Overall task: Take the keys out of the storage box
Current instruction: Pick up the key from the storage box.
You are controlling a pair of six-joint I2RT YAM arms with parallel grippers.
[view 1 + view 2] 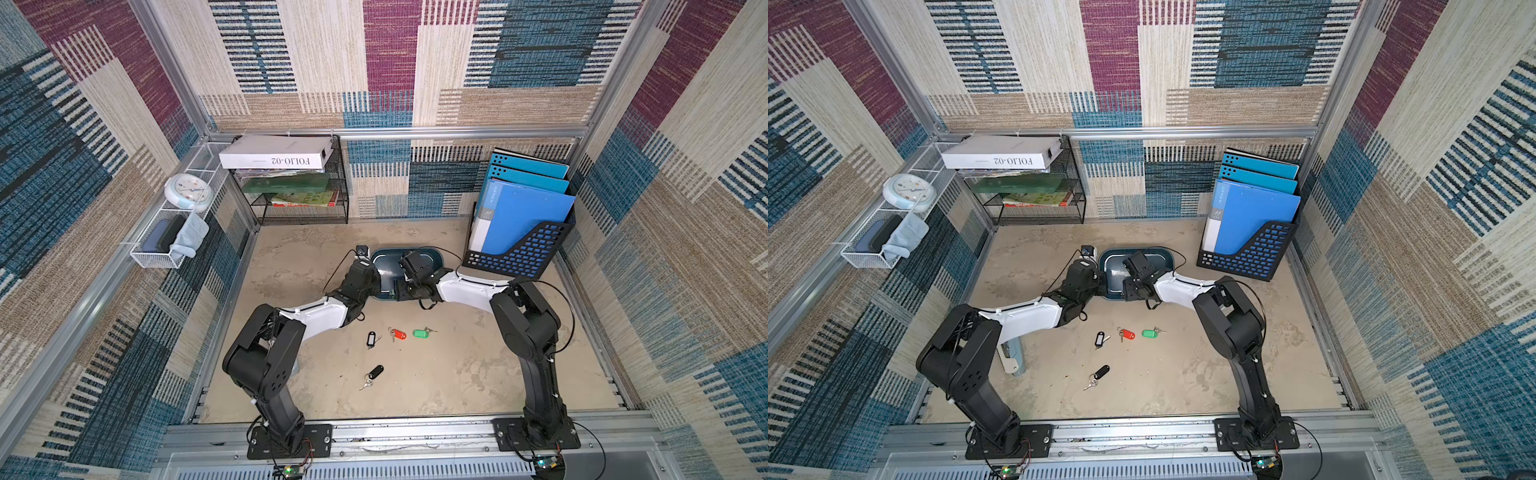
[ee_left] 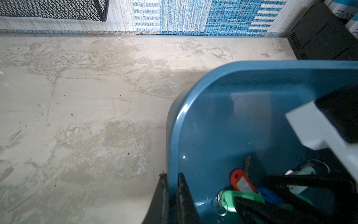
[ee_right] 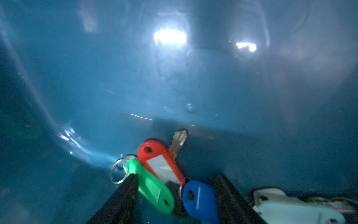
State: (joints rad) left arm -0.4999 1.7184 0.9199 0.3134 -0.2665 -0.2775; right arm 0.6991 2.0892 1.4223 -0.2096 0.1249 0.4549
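Sandy worktop point(image 1: 457, 374): left gripper point(image 2: 172, 178) clamps the storage box point(image 2: 203, 126) wall; right gripper point(image 3: 176, 175), jaws apart, straddles keys point(image 3: 199, 195) inside; 4 loose keys point(image 1: 397, 334) outside.

Far left corner of the table point(image 1: 457, 374): a black mesh shelf point(image 1: 340, 195), and a white box point(image 1: 276, 153) marked FOLIO-02 lies flat on top, with books point(image 1: 305, 198) stacked on the tiers below. Over at the far right corner, a black file holder point(image 1: 515, 257) stands with blue folders point(image 1: 523, 208) leaning in it. Beyond the left edge, a white wire basket point(image 1: 153, 259) hangs on the wall. A round clock point(image 1: 188, 192) sits in it, and a pale blue cloth point(image 1: 189, 237) spills over its side.
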